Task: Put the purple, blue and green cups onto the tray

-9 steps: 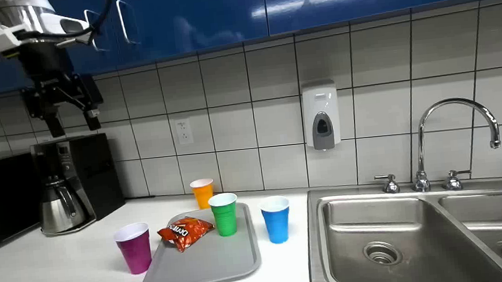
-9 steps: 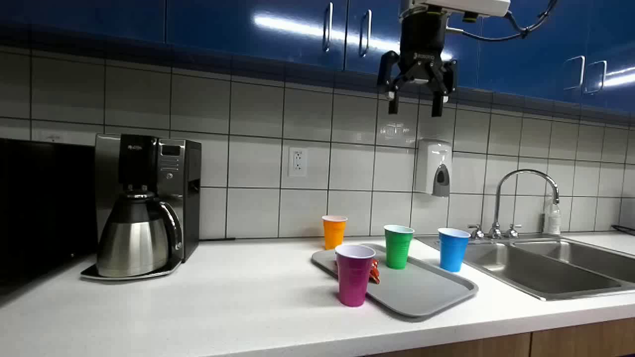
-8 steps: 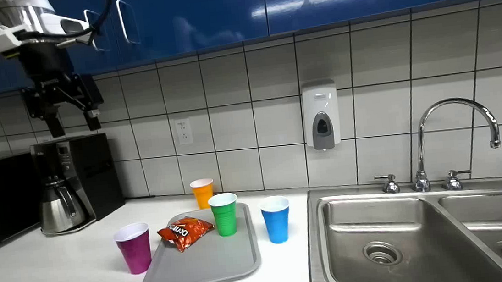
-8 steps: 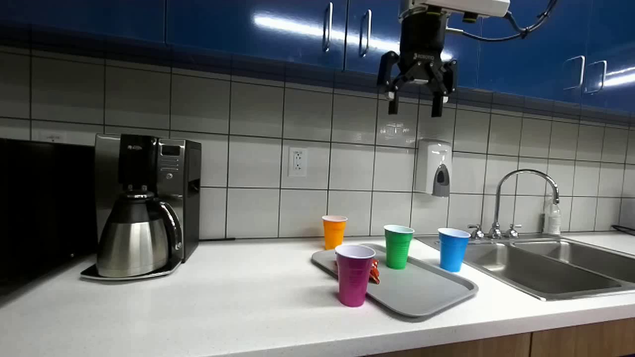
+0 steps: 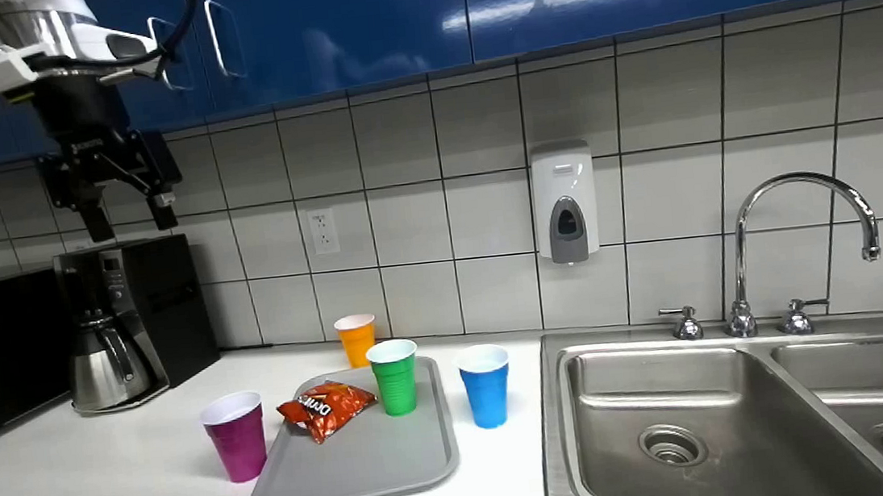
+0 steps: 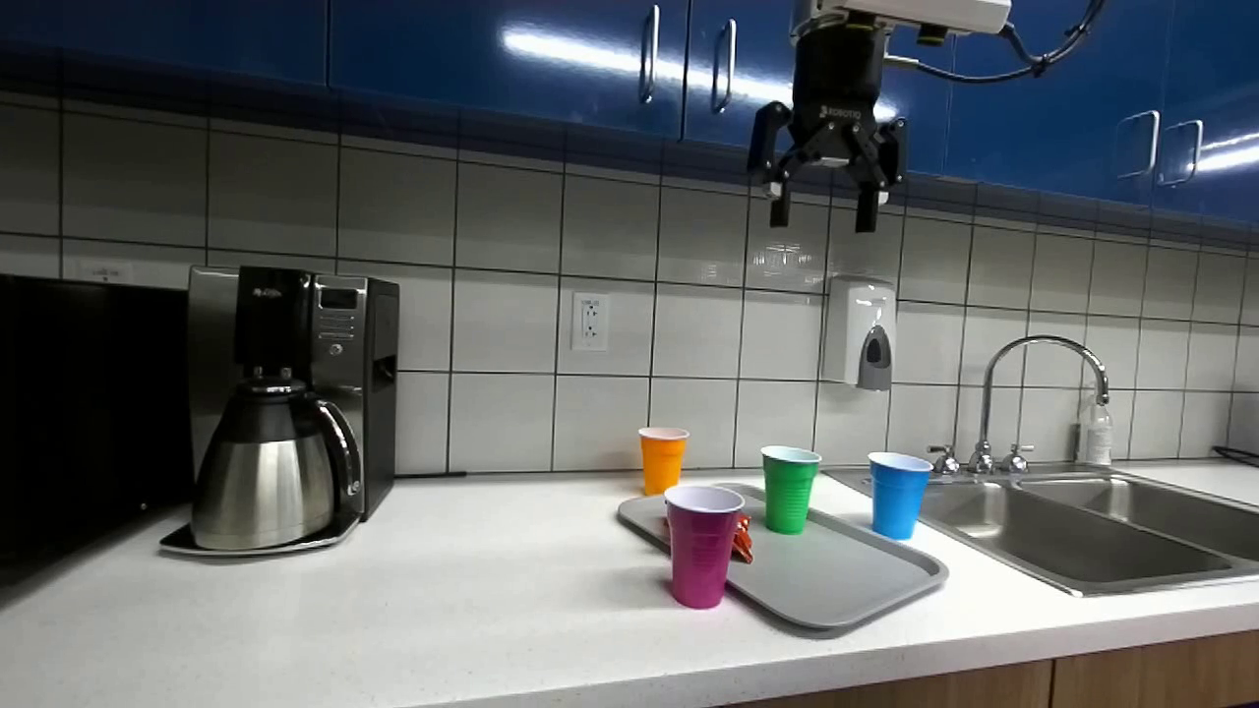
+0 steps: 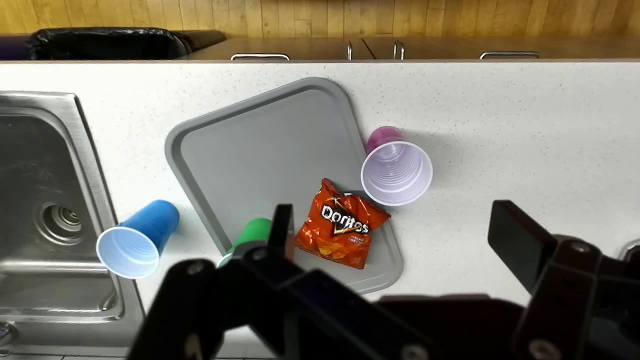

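Green cup [image 5: 397, 386] stands on the tray [image 5: 358, 471] below the spread, empty gripper [image 6: 822, 222]; blue cup [image 5: 487, 392] and purple cup [image 5: 239, 444] wait off-tray.

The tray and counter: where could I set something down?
On the counter between the coffee maker and purple cup, and on the tray in front of the chip bag and green cup. Those two crowd the tray's back, near the orange cup.
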Controlling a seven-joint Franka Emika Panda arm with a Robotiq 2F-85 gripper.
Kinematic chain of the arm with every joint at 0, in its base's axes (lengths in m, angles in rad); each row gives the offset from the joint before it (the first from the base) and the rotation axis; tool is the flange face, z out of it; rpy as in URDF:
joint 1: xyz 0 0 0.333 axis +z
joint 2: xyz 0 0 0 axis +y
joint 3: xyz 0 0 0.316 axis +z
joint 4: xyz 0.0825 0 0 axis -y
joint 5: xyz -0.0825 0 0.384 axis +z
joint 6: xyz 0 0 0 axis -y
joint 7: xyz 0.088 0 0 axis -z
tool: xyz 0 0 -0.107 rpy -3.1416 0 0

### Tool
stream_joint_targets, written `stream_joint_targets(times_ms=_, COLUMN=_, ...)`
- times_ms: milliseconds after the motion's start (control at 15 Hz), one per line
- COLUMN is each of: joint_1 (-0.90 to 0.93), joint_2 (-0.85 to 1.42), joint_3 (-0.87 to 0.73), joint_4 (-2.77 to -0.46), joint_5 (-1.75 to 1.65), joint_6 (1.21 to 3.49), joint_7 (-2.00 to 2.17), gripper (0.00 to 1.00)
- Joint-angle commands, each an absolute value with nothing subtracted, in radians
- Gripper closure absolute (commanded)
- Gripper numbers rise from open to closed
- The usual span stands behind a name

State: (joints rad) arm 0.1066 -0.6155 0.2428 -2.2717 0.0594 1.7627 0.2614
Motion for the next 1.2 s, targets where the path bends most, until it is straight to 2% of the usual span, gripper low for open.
stream_joint_targets(times_ms=0, joint_1=0.113, joint_2=-0.614, joint_3=0.238, joint_4=-2.270, joint_5=0.056, joint_6=1.761, joint_7=0.265, gripper=0.00)
stream_joint_targets(times_ms=600, joint_1=0.109, joint_2=-0.458, joint_3=0.176, joint_4=-2.259, joint_5=-0.010, joint_6=1.895, joint_7=0.107, gripper=0.00)
stream_joint_targets(times_ms=1133, joint_1=0.123, joint_2=-0.362, joint_3=0.140, joint_4=-2.323, joint_5=-0.022, joint_6=1.924, joint_7=-0.056, gripper=0.00)
